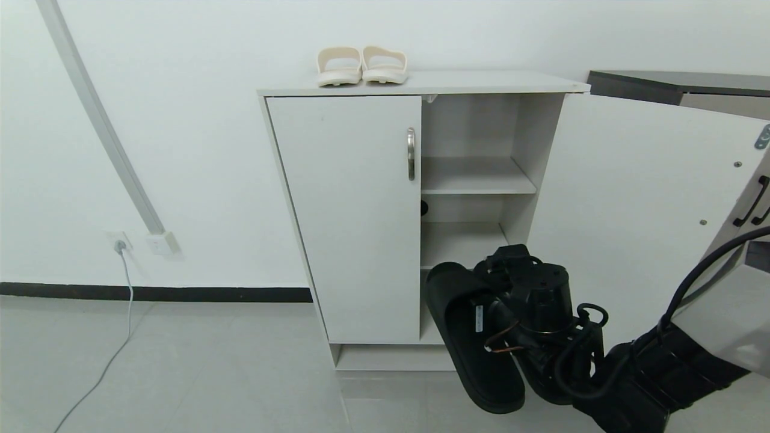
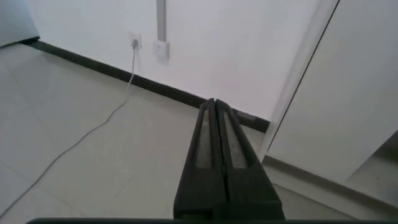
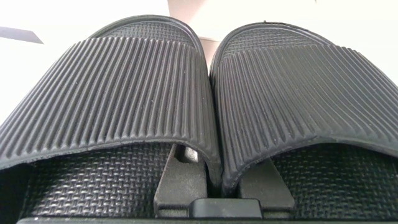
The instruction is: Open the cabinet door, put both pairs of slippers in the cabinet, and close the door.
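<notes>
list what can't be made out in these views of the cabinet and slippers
- Head view: the left half of the cabinet, behind its closed left door.
- Head view: the small dark thing at that door's edge, too little showing to identify.
- Head view: the lowest compartment, behind the black slippers and the right arm.
- Right wrist view: where the tips of the right gripper end, under the slipper straps.

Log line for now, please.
right door open | left door shut | black slippers in right end effector, before open side | beige slippers atop cabinet | left end effector shut, empty
</notes>
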Tool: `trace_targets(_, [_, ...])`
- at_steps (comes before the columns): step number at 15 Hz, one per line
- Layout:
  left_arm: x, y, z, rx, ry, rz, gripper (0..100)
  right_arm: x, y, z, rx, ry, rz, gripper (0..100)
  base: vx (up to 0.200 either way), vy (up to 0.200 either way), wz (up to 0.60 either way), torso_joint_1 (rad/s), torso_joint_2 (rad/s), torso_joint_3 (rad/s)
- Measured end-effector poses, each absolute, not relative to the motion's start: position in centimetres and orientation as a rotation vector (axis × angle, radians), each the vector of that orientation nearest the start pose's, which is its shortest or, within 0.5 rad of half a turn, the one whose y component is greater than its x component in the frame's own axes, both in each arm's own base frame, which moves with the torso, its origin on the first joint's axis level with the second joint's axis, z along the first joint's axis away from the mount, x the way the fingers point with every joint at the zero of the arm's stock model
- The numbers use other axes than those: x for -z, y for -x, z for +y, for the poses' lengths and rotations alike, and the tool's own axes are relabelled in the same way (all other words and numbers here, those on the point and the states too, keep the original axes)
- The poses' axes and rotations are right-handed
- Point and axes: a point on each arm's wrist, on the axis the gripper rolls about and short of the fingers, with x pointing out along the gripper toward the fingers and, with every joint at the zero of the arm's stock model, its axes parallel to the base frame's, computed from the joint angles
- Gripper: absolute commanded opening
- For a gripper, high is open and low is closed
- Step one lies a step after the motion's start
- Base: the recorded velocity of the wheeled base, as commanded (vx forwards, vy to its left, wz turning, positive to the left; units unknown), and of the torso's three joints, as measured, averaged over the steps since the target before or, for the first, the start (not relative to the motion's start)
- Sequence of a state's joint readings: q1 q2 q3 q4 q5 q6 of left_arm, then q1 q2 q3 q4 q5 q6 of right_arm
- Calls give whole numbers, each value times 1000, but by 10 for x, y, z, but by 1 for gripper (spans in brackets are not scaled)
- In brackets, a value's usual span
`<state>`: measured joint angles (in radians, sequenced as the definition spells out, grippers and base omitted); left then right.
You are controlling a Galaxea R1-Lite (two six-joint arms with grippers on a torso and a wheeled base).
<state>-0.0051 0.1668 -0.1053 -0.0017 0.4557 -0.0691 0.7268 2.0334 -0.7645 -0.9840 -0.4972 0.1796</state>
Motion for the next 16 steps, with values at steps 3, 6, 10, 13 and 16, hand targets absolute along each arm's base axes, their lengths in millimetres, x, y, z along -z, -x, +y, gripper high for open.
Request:
trace_targets(3, [-87,23,7,-312,51,9,0,-95,-270,227,-207,-11,257,0,0,0,0,0,0,0])
trace_targets(6, [-84,23,2,-95,25,-44,0,-95,-270,227,-208,-9,255,0,0,0,0,0,0,0])
trace_targets(10, [-76,23,0,10,55,9,0,-95,-269,228,-213,-9,254,0,0,0,0,0,0,0])
trace_targets(13, [-76,23,0,15,56,-4,0,-94,-270,229,-212,-7,255,0,0,0,0,0,0,0])
trace_targets(16, [-76,23,0,16,59,-4,0,-96,-276,234,-194,-2,235,0,0,0,0,0,0,0])
